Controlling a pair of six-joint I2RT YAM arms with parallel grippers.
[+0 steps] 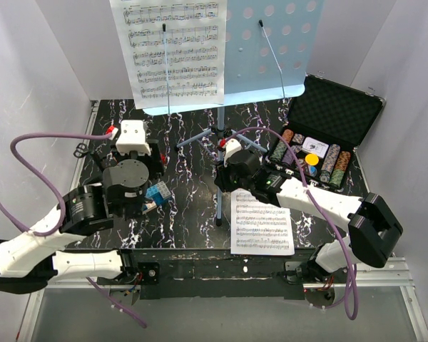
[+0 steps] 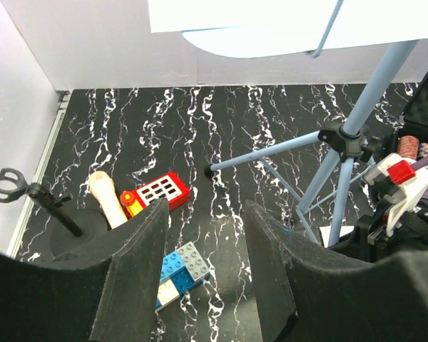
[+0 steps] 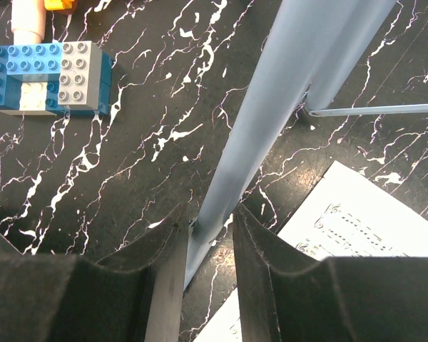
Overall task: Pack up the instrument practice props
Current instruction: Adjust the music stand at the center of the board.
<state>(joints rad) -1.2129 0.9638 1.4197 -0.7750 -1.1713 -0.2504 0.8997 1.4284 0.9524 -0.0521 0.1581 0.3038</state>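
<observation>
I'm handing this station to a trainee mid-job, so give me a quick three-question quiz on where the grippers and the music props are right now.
1. True or false: the left gripper is holding the microphone.
2. How many sheet-music pages lie flat on the table?
3. What runs between the right gripper's fingers? A) a leg of the music stand B) the microphone C) a sheet-music page

Key
1. False: its jaws stand apart and empty, and the microphone lies loose, off to one side.
2. One, in front of the right arm's base.
3. A.
</observation>
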